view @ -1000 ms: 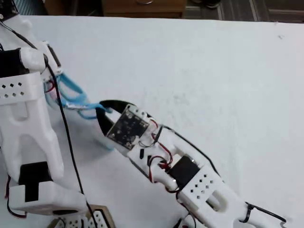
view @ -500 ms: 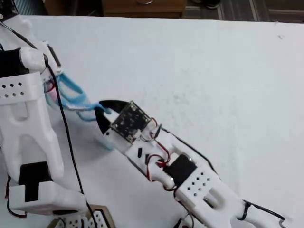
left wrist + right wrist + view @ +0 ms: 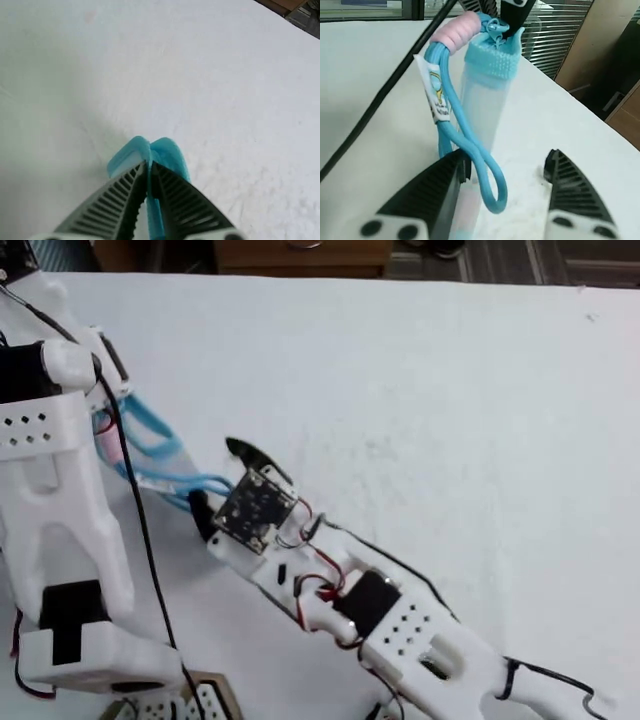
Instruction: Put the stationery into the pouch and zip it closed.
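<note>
The left gripper (image 3: 147,169) is pressed together on a blue edge of the pouch (image 3: 167,154), nipping the fabric between its ribbed black fingers (image 3: 125,200). Over on the right wrist view that same gripper (image 3: 506,17) grips the pouch's (image 3: 485,105) blue woven end, and the pouch slants down from it toward the bench (image 3: 365,65), its body a pale see-through tube; what is inside I can't make out. A blue cord loop (image 3: 470,145) hangs alongside the tube, gathered near the top by a pink sleeve (image 3: 457,30), with a small white tag (image 3: 436,95) on it and a black cable (image 3: 395,85) crossing just beside. The right gripper (image 3: 507,157) is spread wide, holding nothing, one finger (image 3: 437,192) touching the cord loop and the other well apart from the pouch. From the high view, the right arm (image 3: 400,625) comes in from 5 o'clock, and its gripper (image 3: 215,477) sits at about 8 o'clock from the middle of the bench (image 3: 420,390), fingers either side of the blue cords. The pouch (image 3: 150,445) stretches from there toward 10 o'clock, up to the left arm (image 3: 55,460), which stands at the bench's 9 o'clock edge.
</note>
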